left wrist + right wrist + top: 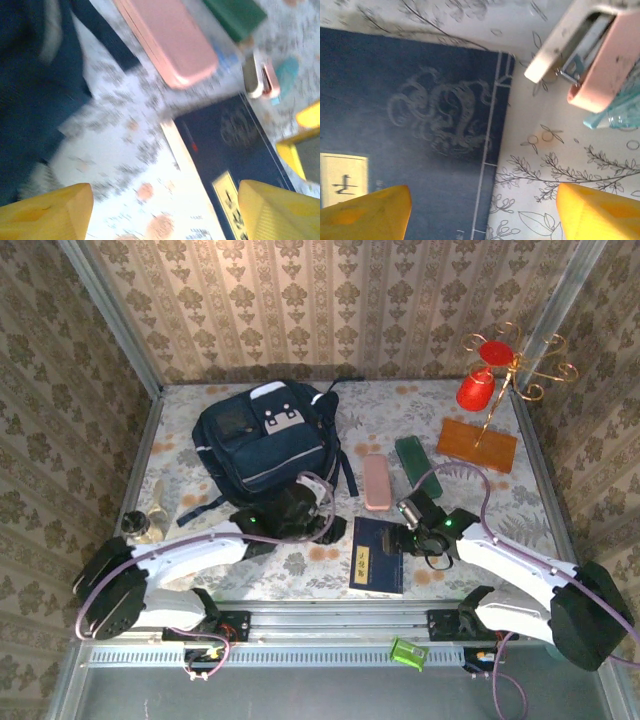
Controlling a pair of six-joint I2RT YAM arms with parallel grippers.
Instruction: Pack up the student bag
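**Two open grippers over a navy book, student bag waiting behind**

The student bag [262,445], a large dark navy backpack with pale front patches, lies flat on the far left of the flower-patterned table [390,400]. From above I cannot tell whether its main compartment is unzipped.

To the right of it the loose items are spread out. A navy book [378,554] with a pale title label lies nearest the arms. Beyond it are a pink case [376,481] and a green case [413,460]. A small pink and white stapler [585,55] sits just beside the book's far corner.

The left gripper [305,515] hangs by the bag's near right corner. Its yellow fingers [50,212] are spread wide with nothing between them. The right gripper [412,515] hovers over the book's right edge, near the stapler, and its fingers [600,212] are just as wide and empty.

Nothing is held, so the step in hand looks like choosing and picking up an item, most likely the book or the stapler.

For the book, a grasp would call for getting one finger under its thin edge, since it lies flat on the cloth. The bag's opening must also be free before anything goes in.
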